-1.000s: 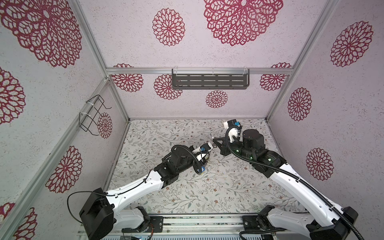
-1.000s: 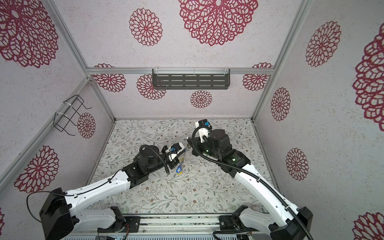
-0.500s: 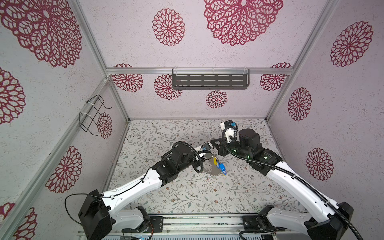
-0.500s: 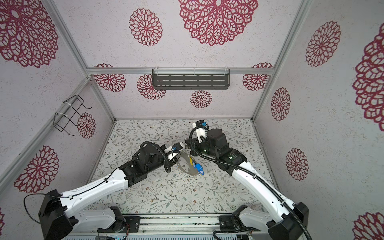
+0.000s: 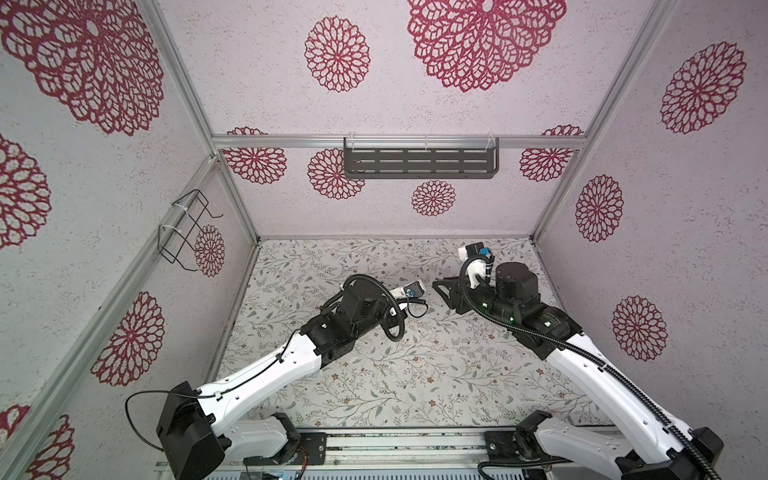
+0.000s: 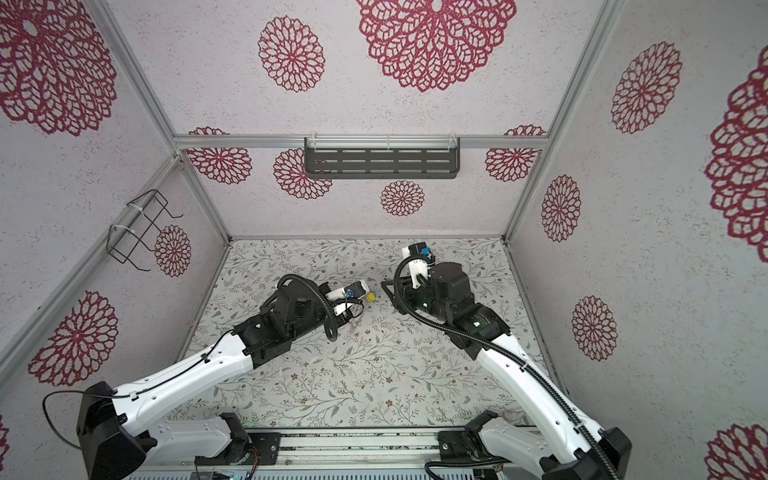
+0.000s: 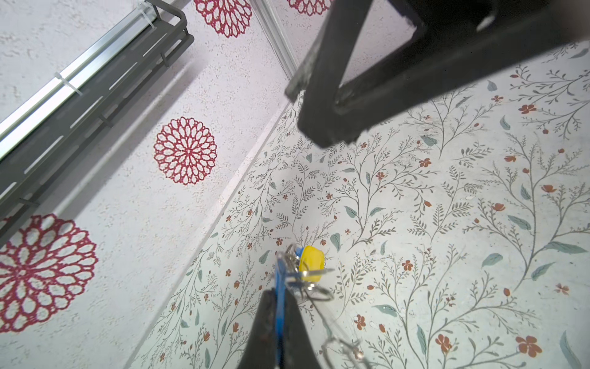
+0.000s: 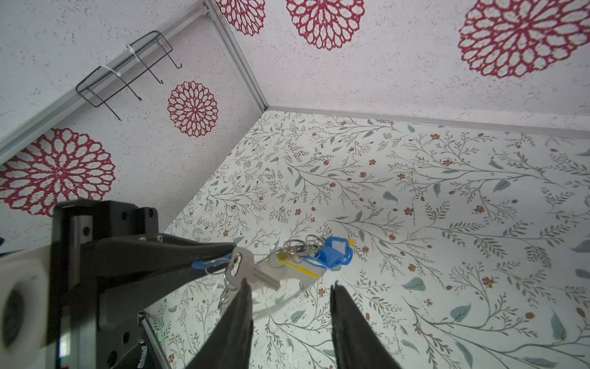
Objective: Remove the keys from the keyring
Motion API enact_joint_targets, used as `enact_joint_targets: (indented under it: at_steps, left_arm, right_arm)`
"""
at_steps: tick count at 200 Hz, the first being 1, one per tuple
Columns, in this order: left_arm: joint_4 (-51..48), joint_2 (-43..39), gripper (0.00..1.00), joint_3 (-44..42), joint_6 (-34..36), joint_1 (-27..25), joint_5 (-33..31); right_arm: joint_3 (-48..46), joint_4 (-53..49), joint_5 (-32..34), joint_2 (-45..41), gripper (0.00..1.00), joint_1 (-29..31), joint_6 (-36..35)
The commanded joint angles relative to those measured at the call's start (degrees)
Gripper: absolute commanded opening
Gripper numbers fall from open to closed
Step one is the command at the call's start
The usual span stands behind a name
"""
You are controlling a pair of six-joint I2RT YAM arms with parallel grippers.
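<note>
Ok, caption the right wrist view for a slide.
Left hand pinches a blue tag, keys dangling above the floral table; right hand open nearby.

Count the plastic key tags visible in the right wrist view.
3: pinched blue tag in the left gripper; yellow tag and far blue tag clustered just past it; others may be hidden.

Here we go: keys (image 8: 306, 265) in glossy blue and yellow plastic, shiny silver metal (loops gleaming too); table (image 8: 447, 223) matt, walls (image 8: 399, 80) rough, grainy.

Two white-shelled arms (image 5: 266, 374) with black joints (image 5: 345, 328) and bases (image 5: 187, 432), ribbed black conduits (image 5: 399, 309) and tiny green lights (image 5: 511, 319).
</note>
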Motion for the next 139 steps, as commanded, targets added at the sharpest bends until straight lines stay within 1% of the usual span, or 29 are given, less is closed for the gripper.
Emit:
enact_joint_targets:
  at_steps: [1, 16, 34, 53, 69, 84, 96, 139]
  left_arm:
    - [-2.51, -0.97, 0.00, 3.27, 2.84, 1.73, 3.91]
    - [-4.67, -1.39, 0.00, 4.30, 3.06, 3.26, 8.78]
    - [-6.46, -2.23, 0.00, 4.68, 5.04, 5.44, 17.22]
    - [-8.58, -2.33, 0.00, 5.65, 6.45, 7.72, 24.64]
    - [-12.59, -1.30, 0.00, 7.64, 7.36, 9.72, 30.22]
    - [-15.14, -0.39, 0.00, 8.99, 7.43, 10.67, 33.07]
    - [-15.97, 0.03, 0.00, 9.25, 8.98, 10.99, 35.29]
    - [-15.23, 1.79, 0.00, 9.83, 8.77, 11.34, 37.42]
  right_arm:
    - [0.84, 1.78, -8.13, -0.42, 0.43, -0.27, -3.70]
    - [0.98, 2.95, -11.97, 0.68, 0.42, -0.28, -4.84]
    - [0.65, 4.98, -15.90, 2.11, 0.36, -0.19, -6.04]
    - [0.72, 6.46, -19.53, 3.53, 0.31, -0.10, -6.85]
    - [0.51, 8.34, -22.21, 3.98, 0.30, 0.11, -6.76]
    - [-0.16, 10.23, -23.54, 3.96, 0.30, 0.42, -6.59]
    - [-0.25, 10.80, -23.78, 4.14, 0.30, 0.66, -6.72]
    - [0.83, 10.12, -23.93, 5.93, 0.32, 1.82, -7.59]
